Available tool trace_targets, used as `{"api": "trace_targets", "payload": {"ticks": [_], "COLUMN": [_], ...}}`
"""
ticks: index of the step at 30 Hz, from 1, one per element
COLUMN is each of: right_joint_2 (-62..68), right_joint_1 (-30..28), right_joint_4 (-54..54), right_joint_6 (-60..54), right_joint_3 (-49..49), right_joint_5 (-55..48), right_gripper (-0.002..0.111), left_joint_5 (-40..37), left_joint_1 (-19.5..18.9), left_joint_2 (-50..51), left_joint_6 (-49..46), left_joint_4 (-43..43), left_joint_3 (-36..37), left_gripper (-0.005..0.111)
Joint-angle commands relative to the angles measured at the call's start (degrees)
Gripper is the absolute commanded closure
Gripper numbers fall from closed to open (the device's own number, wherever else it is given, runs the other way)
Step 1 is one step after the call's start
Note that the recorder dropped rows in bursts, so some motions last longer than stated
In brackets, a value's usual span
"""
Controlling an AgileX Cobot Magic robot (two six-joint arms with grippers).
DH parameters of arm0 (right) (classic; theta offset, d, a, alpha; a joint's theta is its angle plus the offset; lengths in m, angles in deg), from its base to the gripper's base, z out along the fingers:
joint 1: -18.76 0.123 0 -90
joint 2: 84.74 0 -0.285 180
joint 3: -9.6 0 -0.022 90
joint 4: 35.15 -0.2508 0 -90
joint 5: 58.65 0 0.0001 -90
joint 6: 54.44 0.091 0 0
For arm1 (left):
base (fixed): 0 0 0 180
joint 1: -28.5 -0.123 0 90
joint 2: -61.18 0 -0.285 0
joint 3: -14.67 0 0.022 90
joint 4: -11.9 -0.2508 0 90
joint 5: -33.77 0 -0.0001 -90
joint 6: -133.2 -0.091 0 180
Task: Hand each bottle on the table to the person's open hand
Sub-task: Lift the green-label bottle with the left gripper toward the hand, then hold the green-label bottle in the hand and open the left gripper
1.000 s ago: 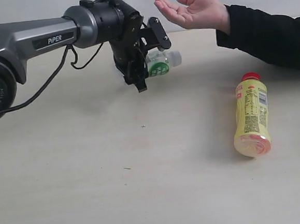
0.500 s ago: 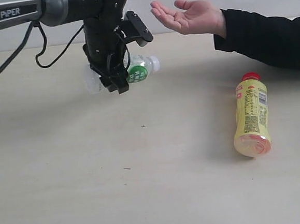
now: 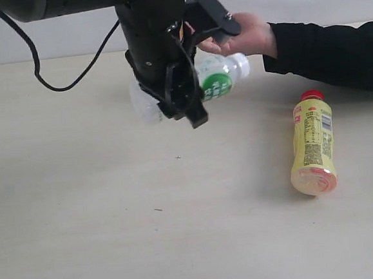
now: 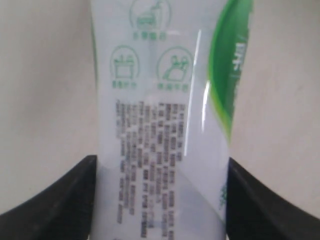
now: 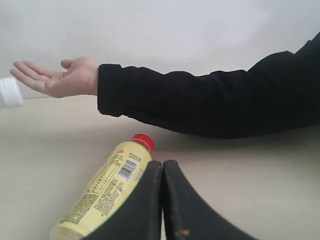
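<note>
My left gripper [image 3: 198,80] is shut on the clear bottle with the green-white label [image 3: 217,79], held sideways in the air just under the person's open hand [image 3: 246,34]. Up close, that bottle's label [image 4: 160,125] fills the left wrist view between the two black fingers [image 4: 55,205]. A yellow bottle with a red cap [image 3: 312,142] lies on the table [image 3: 115,216] at the right, also seen as the yellow bottle [image 5: 107,192] beside my right gripper [image 5: 162,200], which is shut and empty. The hand [image 5: 57,77] is palm up there. The other two bottles are out of view.
The person's black-sleeved arm [image 3: 328,54] stretches over the table's far right side. My left arm and its cable [image 3: 72,77] hang over the far left. A pale wall [image 5: 160,30] stands behind the table.
My left gripper has carried the green-white bottle to the right and nearer the camera, now just under the hand. The hand has shifted slightly left. The yellow bottle has not moved.
</note>
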Motion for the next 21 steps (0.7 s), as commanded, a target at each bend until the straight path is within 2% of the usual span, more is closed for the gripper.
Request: {"api": "trace_targets", "payload": {"ticks": [1,6,14,21], "right_joint_2": [-0.4,-0.4,-0.4,-0.4], "right_joint_1": [-0.3,-0.3,-0.3,-0.3], "right_joint_4": [0.0,0.0,0.0,0.0], "right_joint_6": [-0.3,-0.3,-0.3,-0.3], "right_joint_3": [-0.3,-0.3,-0.3,-0.3], "right_joint_5": [0.2,0.2,0.2,0.2], "right_gripper": [0.108,0.108,0.108,0.108], "left_joint_5": [4.8,6.9,8.9,13.4], "left_joint_1": [2.0,2.2,2.2,-1.0], "left_joint_2": [-1.0,0.5,5.5,11.7], "left_joint_6": [15.6,29.8,34.0,43.9], "left_joint_4": [-0.1,0.3,1.4,4.6], "left_joint_3": [-1.5,-4.8,-15.7,-22.9], "left_gripper": [0.107,0.107,0.107,0.107]}}
